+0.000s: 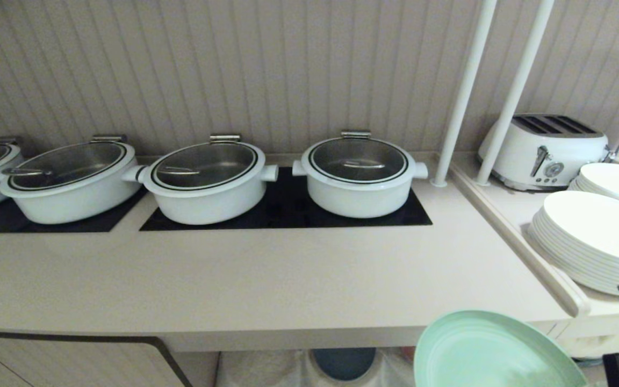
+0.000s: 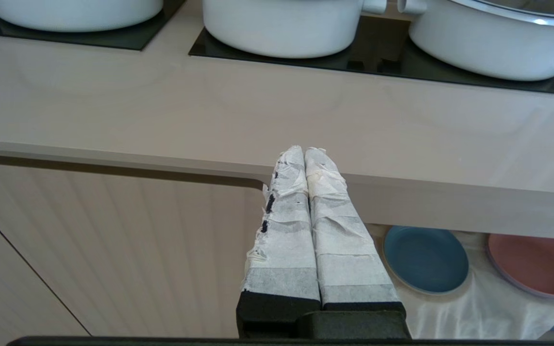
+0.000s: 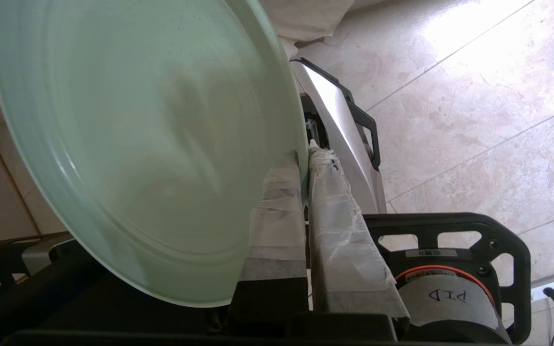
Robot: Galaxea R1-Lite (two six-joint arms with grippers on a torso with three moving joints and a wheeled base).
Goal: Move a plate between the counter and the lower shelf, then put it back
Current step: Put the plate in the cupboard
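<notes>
The right hand (image 3: 304, 166) is clamped on the rim of the mint-green plate (image 1: 489, 352), held tilted just off the bench's (image 1: 266, 279) near right edge, probably mid-carry; next it needs levelling and setting down

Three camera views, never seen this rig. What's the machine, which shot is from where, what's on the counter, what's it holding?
It is a wheeled robot with two arms. The wide shot comes from its head, looking down at the beige counter. On it, white lidded pots sit on black hob panels; on a side ledge to the right stand a toaster and stacked white plates.

The other two shots come from cameras on the wrists, looking along taped fingers. The right gripper pinches the rim of a mint-green plate, held in front of the counter edge. The left gripper is shut, empty and idle; below the counter lie a blue plate and a pink plate on white cloth.
</notes>
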